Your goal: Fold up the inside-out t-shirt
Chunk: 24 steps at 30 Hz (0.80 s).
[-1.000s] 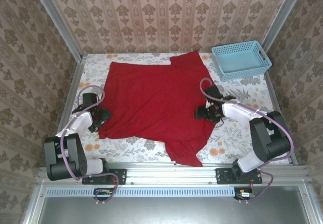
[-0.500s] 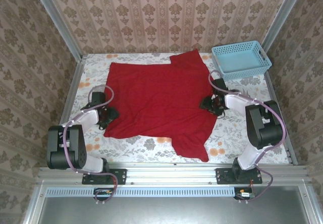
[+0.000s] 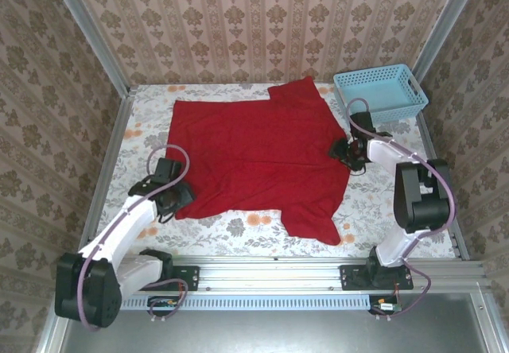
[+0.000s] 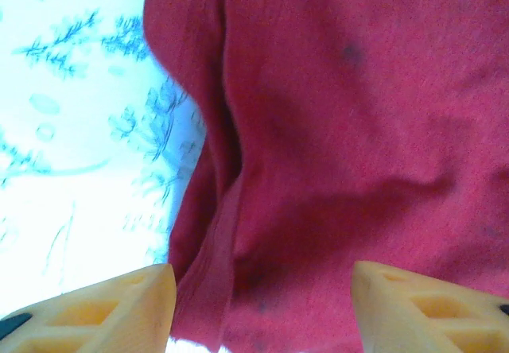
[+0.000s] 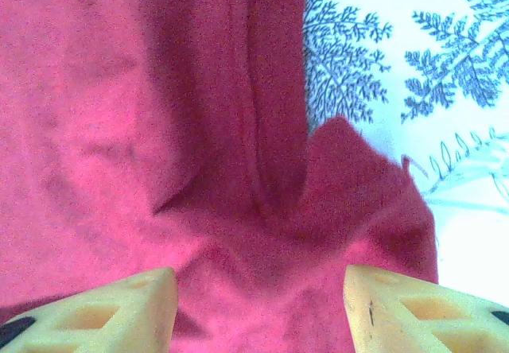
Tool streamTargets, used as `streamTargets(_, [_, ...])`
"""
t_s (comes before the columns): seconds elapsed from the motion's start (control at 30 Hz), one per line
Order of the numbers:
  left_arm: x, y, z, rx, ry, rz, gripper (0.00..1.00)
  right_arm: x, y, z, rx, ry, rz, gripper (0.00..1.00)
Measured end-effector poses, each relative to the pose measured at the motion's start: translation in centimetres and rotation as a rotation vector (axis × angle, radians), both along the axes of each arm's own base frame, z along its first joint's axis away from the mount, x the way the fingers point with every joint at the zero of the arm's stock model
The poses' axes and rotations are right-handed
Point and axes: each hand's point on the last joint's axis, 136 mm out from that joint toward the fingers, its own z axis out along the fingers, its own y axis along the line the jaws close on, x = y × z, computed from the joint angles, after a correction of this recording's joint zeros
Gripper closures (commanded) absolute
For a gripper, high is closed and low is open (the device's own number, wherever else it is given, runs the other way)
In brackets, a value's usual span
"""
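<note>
The red t-shirt (image 3: 254,154) lies spread flat across the middle of the table, one sleeve at the far edge and one toward the near edge. My left gripper (image 3: 172,196) is moving just above the shirt's near-left corner. In the left wrist view it (image 4: 262,289) is open, its yellow fingers (image 4: 103,305) wide apart over the folded hem of the red cloth (image 4: 342,130). My right gripper (image 3: 347,151) sits at the shirt's right edge. In the right wrist view it (image 5: 258,289) is open too, with wrinkled red cloth (image 5: 159,130) between and under its fingers (image 5: 413,309).
A light-blue plastic basket (image 3: 379,92) stands at the far right corner, just beyond the right arm. The floral tablecloth (image 3: 382,190) shows bare to the right of the shirt and along the left side. Metal rails frame the table.
The right gripper moved farther away and right, the left gripper nearer and right. The shirt shifted right with them and its near sleeve swung right.
</note>
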Motion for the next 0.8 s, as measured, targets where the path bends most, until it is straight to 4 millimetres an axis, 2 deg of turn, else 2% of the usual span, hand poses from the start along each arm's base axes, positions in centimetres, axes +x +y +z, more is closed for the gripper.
streamTargets(0.1, [-2.4, 0.5, -1.5, 0.023, 0.050, 0.011, 0.47, -1.8, 0.6, 1.7, -0.006, -0.040, 0.029, 0.41])
streamTargets(0.23, [-4.2, 1.1, -3.4, 0.047, 0.121, 0.023, 0.54, -4.8, 1.4, 2.4, -0.012, -0.052, 0.063, 0.41])
streamTargets(0.37, [-4.1, 1.1, -4.1, 0.055, 0.144, 0.023, 0.60, -7.6, 1.9, 2.1, -0.019, -0.036, 0.089, 0.41])
streamTargets(0.47, [-4.0, 1.1, -4.4, 0.061, 0.151, 0.025, 0.70, -9.1, 2.1, 1.6, -0.024, -0.018, 0.104, 0.42])
streamTargets(0.7, [-3.6, 1.1, -4.0, 0.058, 0.114, 0.025, 0.95, -13.0, 2.1, -0.8, -0.039, 0.077, 0.108, 0.46])
streamTargets(0.8, [-3.3, 1.0, -3.5, 0.049, 0.081, 0.023, 1.00, -14.8, 2.6, -1.4, -0.049, 0.111, 0.122, 0.46])
